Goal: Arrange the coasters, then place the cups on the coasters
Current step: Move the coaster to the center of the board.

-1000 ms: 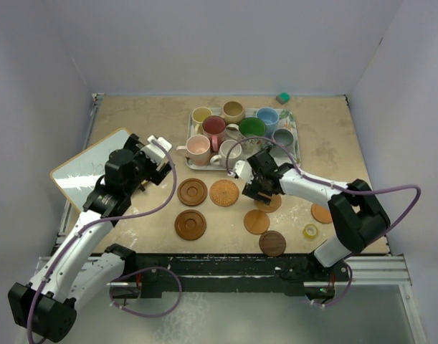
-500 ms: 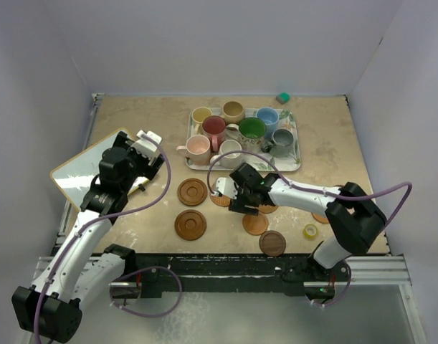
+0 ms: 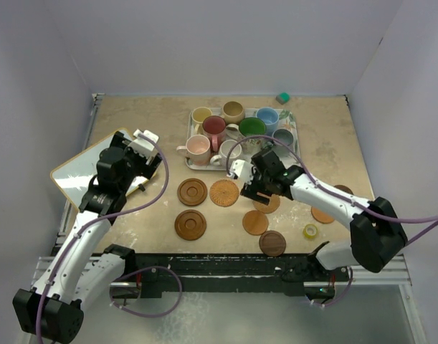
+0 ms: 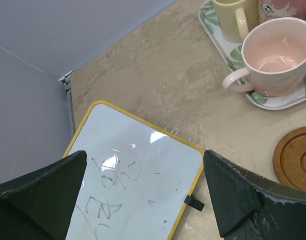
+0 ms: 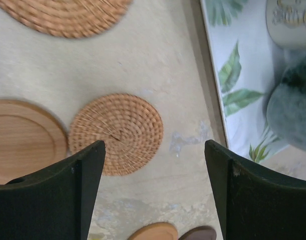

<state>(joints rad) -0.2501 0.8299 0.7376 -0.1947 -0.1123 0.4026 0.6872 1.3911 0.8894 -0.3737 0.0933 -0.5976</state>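
Note:
Several coasters lie on the table in front of the tray: two dark ringed ones [image 3: 192,191] [image 3: 190,224], a large woven one [image 3: 224,192], a plain wooden one [image 3: 256,222], a dark brown one [image 3: 272,243] and an orange one [image 3: 322,213]. A small woven coaster [image 5: 116,132] lies just under my right gripper [image 5: 153,160] [image 3: 256,188], which hangs open above it, holding nothing. Several cups stand on the tray, among them pink [image 3: 198,148] [image 4: 275,55], yellow [image 3: 201,115], dark red [image 3: 214,127], green [image 3: 251,129], blue [image 3: 267,118] and grey [image 3: 282,137]. My left gripper [image 4: 144,165] [image 3: 145,156] is open and empty over the whiteboard.
The leaf-print tray [image 3: 296,161] [image 5: 238,75] sits at the back centre. A yellow-framed whiteboard [image 3: 82,172] [image 4: 132,185] lies at the left. A small yellow tape roll [image 3: 310,231] is near the front right, and a green block [image 3: 282,97] by the back wall.
My right gripper reached left over the large woven coaster, then came back right above the small woven one. The left gripper drew back a little to the left over the whiteboard.

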